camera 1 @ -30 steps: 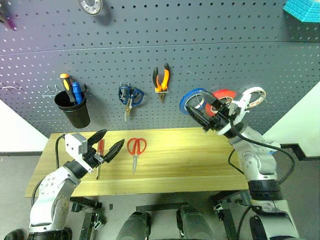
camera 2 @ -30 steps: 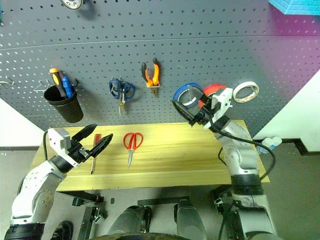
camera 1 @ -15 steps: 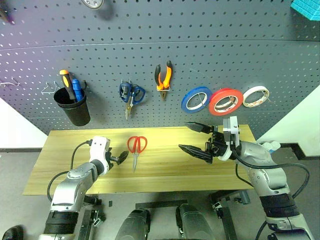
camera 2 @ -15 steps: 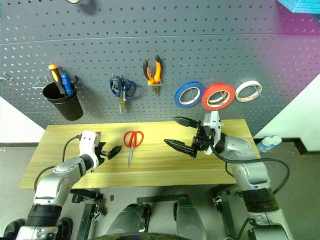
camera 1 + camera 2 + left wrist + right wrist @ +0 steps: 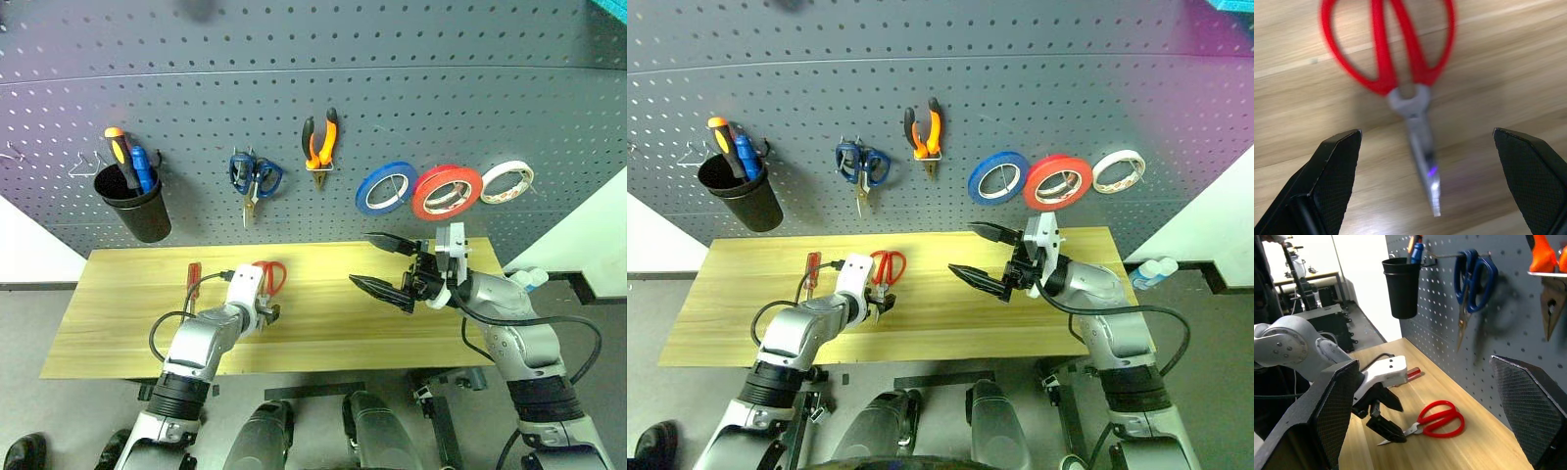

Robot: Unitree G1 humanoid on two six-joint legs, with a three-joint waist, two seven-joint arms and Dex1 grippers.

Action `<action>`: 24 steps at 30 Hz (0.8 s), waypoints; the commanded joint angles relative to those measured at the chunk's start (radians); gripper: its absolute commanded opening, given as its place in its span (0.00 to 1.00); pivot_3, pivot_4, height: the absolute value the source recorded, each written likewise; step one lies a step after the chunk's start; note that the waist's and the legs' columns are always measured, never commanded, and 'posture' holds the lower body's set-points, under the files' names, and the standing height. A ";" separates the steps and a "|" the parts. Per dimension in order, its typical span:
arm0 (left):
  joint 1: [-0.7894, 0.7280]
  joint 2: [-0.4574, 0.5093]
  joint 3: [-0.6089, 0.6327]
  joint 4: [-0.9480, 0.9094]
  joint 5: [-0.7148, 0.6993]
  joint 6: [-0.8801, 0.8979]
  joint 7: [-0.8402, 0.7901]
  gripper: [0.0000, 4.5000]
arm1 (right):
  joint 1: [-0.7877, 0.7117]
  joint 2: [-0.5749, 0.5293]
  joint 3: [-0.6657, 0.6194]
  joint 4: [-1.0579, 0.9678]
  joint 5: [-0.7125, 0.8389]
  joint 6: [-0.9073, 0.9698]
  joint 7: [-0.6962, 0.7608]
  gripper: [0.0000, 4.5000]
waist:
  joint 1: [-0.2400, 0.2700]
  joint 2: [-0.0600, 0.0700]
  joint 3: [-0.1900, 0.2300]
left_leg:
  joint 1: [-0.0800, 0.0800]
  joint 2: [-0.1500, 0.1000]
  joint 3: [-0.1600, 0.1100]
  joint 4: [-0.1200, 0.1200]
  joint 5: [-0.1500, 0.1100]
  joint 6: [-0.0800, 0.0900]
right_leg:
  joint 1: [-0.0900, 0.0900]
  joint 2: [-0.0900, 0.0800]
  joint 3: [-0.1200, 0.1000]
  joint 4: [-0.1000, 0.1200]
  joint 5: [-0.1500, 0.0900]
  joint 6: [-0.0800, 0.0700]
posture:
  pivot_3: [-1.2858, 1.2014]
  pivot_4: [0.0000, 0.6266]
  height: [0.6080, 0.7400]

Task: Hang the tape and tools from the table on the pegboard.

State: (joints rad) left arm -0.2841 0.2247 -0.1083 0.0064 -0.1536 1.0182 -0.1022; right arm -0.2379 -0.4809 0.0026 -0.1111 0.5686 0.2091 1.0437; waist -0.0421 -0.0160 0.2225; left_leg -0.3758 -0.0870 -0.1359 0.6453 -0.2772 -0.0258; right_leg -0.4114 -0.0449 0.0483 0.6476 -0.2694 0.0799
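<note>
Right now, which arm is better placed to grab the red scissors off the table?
Left. Its open claw hangs right over the red scissors, fingers either side of the blades. The right claw is open too, but off to the side above the table.

Three rolls of tape on the dark grey pegboard (image 5: 470, 88), one blue (image 5: 385, 188), one wide all-red (image 5: 447, 192), one pale white (image 5: 507, 182), two pairs of scissors, one red-handled (image 5: 269, 278) on the light wooden table (image 5: 118, 304), one blue-handled (image 5: 253, 177) hanging, one pair of orange-and-black pliers (image 5: 319, 144), three screwdrivers, one slim red-handled (image 5: 193, 281), two in one black cup (image 5: 133, 209).
</note>
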 commanded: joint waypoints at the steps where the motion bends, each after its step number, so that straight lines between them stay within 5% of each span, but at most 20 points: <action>1: -0.010 -0.021 0.024 -0.003 0.043 0.044 0.062 1.00 | 0.014 -0.001 -0.025 -0.054 0.019 0.002 -0.008 1.00 | 0.000 -0.001 0.005 | 0.000 0.000 0.000 0.000 0.000 0.000 | 0.000 0.000 0.000 0.000 0.000 0.000 | 0.48 0.40 1.00; 19: -0.096 -0.105 0.079 0.201 0.043 0.045 0.049 1.00 | 0.021 -0.010 -0.055 -0.081 0.009 0.018 -0.071 1.00 | -0.002 -0.003 0.028 | 0.001 0.000 0.000 0.000 0.000 0.000 | 0.001 -0.001 0.000 0.000 0.000 0.001 | 0.47 0.46 1.00; 24: -0.091 -0.123 0.101 0.207 0.047 0.079 0.055 0.73 | 0.023 -0.011 -0.059 -0.086 0.009 0.018 -0.076 1.00 | -0.002 -0.003 0.028 | 0.001 0.000 0.000 0.000 0.000 0.000 | 0.001 -0.001 0.000 0.000 0.000 0.002 | 0.47 0.46 1.00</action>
State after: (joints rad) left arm -0.4052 0.1164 -0.0034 0.1752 -0.0985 1.0515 -0.0401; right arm -0.2115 -0.4866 -0.0383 -0.1642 0.5715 0.2398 0.9681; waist -0.0446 -0.0186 0.2505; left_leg -0.3753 -0.0875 -0.1356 0.6455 -0.2775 -0.0259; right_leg -0.4102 -0.0458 0.0479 0.6472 -0.2697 0.0821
